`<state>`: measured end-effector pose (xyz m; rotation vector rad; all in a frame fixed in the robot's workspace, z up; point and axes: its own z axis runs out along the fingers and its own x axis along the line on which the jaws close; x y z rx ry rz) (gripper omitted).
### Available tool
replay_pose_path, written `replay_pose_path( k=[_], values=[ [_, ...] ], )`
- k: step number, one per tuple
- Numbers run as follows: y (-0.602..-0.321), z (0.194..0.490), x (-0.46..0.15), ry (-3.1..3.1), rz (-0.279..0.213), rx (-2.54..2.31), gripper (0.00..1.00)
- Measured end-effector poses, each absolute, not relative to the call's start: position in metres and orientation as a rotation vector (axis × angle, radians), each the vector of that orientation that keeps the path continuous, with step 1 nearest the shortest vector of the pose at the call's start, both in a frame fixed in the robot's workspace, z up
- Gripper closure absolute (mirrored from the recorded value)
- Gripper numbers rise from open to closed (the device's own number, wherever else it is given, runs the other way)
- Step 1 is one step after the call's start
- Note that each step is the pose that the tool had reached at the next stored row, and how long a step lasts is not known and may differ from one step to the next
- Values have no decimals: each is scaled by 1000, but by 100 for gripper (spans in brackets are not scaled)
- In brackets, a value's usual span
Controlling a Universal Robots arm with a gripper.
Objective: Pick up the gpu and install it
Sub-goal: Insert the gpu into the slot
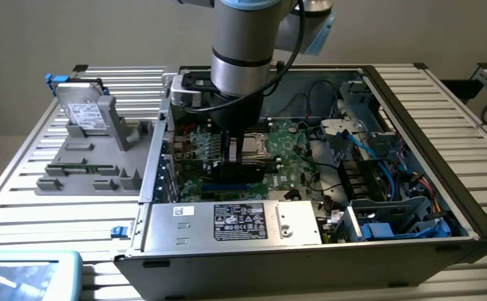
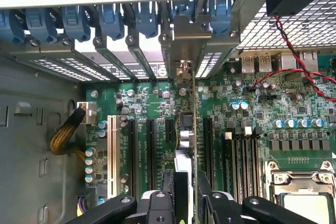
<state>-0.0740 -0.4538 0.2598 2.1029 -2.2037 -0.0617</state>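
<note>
Half shut with the end effector (image 2: 186, 203), clamping the gpu (image 2: 185, 145) between both fingers (image 2: 157, 205), jaws neither wide nor fully together. Holding the card upright and edge-on to the wrist camera, black cooler on one face, thin green board on the other. Hanging it low inside the open computer case (image 1: 411, 125), over the motherboard (image 1: 290, 147), between the black expansion slots (image 2: 152, 145) and in line with the rear openings under the blue retention clips (image 2: 113, 17).

Judging this to be the seating step, with the silver bracket (image 2: 186, 27) seemingly close against the rear wall. Not being able to tell whether the card's lower edge is touching a slot.

Doing this well, by that reading:
- lining the card's edge along the whole length of one slot before any pressing;
- holding the board vertical, not leaning toward a neighbouring slot;
- pressing straight down and evenly, with no twisting in the grip;
- guiding the bracket into its own opening, not onto a metal divider;
- steering clear of the yellow cable bundle (image 2: 65, 135) and the red and black wires (image 2: 294, 51).

Leaving alone the grey drive (image 1: 85, 113) and memory stick (image 1: 80, 168) resting in the grey fixture (image 1: 93, 182) on the tabletop (image 1: 26, 200), beside the case at the exterior view's left.
</note>
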Motion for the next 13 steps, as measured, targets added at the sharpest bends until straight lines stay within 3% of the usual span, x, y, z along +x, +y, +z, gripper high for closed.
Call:
replay_pose_path(
  k=[13],
  values=[
    [-454, 257, -74, -2219, -81, 2103, 72]
  ],
)
